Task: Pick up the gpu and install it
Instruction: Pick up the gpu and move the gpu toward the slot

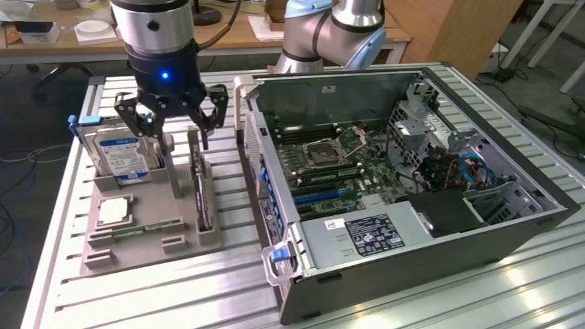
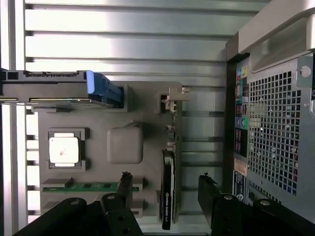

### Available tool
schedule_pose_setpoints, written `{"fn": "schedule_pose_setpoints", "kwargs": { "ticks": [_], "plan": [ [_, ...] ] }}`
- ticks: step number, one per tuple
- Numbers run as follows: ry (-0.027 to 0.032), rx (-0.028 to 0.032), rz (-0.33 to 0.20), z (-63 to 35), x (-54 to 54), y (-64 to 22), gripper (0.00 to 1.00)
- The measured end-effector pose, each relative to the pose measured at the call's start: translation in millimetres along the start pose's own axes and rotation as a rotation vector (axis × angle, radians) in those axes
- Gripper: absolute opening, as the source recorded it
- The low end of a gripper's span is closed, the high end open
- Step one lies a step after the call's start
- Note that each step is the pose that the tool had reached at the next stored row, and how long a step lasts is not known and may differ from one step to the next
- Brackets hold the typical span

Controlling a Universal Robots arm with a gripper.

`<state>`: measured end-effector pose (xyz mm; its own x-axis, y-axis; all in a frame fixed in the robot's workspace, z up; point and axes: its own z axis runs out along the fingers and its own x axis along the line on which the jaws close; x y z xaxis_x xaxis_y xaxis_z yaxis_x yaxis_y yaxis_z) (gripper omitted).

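Slatted metal table (image 1: 164,295); gripper (image 1: 178,133) released, jaws wide, above gpu (image 1: 200,199) standing on edge in grey tray (image 1: 178,205).

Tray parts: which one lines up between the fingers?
The gpu, the thin dark card standing on edge nearest the case; the drive, CPU and memory stick lie outside the fingers.

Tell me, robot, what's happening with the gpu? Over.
Gripper open, hovering over the gpu. Gpu upright in tray slot, not held. Beside it the hard drive, apart. Over.
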<state>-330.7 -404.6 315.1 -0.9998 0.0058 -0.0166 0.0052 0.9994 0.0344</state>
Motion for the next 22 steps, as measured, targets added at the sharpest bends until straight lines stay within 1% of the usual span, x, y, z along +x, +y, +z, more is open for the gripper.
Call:
{"fn": "schedule_pose_setpoints", "kwargs": {
  "ticks": [12, 17, 20, 22],
  "plan": [
    [0.0003, -0.0001, -0.001, 21.8, 0.4, -0.9, 0.65],
    [0.0004, 0.0, -0.002, 22.9, 0.4, -1.3, 0.65],
    [0.0004, 0.0, -0.001, 23.2, 0.3, -6.0, 0.65],
    [0.0002, 0.0001, -0.001, 25.2, 0.4, -6.8, 0.65]
  ]
}}
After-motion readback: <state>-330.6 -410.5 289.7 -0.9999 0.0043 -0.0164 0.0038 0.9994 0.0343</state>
